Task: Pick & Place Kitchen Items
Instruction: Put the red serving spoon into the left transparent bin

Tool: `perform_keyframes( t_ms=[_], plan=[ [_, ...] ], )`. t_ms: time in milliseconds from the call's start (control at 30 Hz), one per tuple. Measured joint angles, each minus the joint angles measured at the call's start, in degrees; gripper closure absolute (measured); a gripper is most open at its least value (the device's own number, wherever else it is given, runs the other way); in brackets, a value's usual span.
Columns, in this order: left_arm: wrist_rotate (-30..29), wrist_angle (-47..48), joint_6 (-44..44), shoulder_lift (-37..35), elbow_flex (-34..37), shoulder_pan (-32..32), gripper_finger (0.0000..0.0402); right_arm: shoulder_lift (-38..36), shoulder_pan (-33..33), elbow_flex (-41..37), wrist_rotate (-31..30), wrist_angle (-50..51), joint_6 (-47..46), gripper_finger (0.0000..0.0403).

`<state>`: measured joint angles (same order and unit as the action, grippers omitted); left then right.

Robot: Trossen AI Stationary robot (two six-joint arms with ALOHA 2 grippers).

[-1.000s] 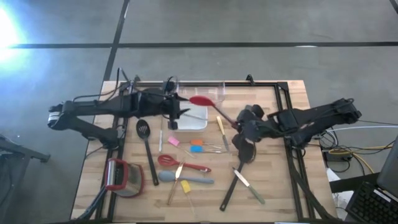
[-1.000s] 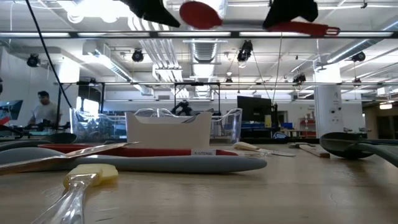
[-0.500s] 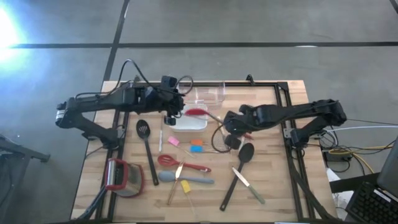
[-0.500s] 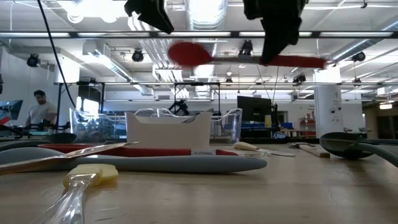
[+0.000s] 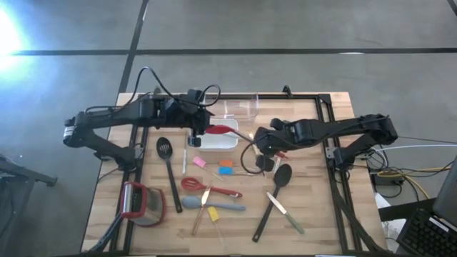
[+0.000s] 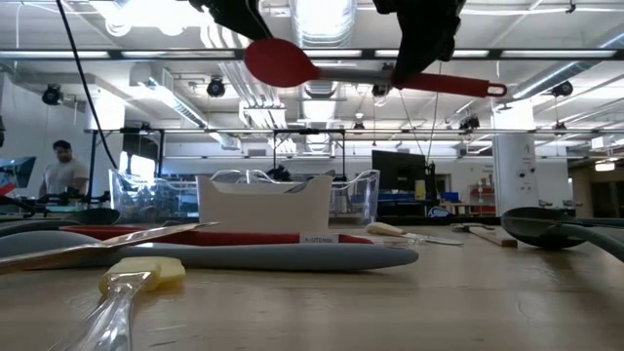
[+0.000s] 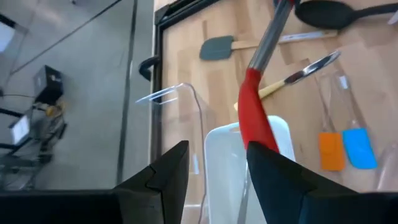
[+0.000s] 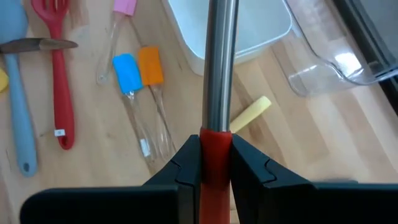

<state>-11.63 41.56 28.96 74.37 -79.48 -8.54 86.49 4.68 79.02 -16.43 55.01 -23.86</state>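
A spoon with a red bowl, a metal shaft and a red handle hangs high over the white dish. My right gripper is shut on it. My left gripper stands open at the dish's left side, and the bowl reaches down beside one of its fingers. The other kitchen items lie flat on the wood: a black slotted spoon, a black spoon, a red whisk, a grey-blue spatula and knives. My right gripper pinches the spoon's red handle between its two fingers, right where the handle meets the metal shaft. The fingers slant down from the table's right side and lie across it. The spoon hangs nearly level, clear of everything, with its handle end toward the right. My left gripper: I cannot tell whether its finger touches the spoon's bowl.
A clear plastic tub stands behind the dish at the far edge. Small blue and orange pieces lie near the dish. A red-and-grey gadget sits at the near left. A black frame rims the board.
My right gripper has gone toward the table's left edge and a little down, rolling as it went. It carried the spoon along, so the bowl has come from over the tub's edge to over the white dish. My left gripper has tipped further down and stayed open.
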Motion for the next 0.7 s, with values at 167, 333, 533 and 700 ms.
perform_keyframes(
  t_ms=[167,333,533,700],
  plan=[
    [0.7,0.4,-1.2,1.0,0.0,-0.1,0.0232,0.1,-0.4,0.1,-0.5,0.0,0.7,0.0358],
    [-2.1,-0.4,-1.0,0.7,-0.8,-0.1,0.0232,0.1,-1.8,0.1,-1.9,0.8,0.1,0.0358],
    [-3.4,-1.7,2.1,1.6,-4.7,0.0,0.0232,0.4,-3.8,0.2,-1.8,-0.6,1.7,0.0358],
    [-3.4,-0.7,7.9,7.8,-9.0,-0.1,0.0232,3.3,-4.6,1.8,2.1,-0.3,5.4,0.0358]
  ],
)
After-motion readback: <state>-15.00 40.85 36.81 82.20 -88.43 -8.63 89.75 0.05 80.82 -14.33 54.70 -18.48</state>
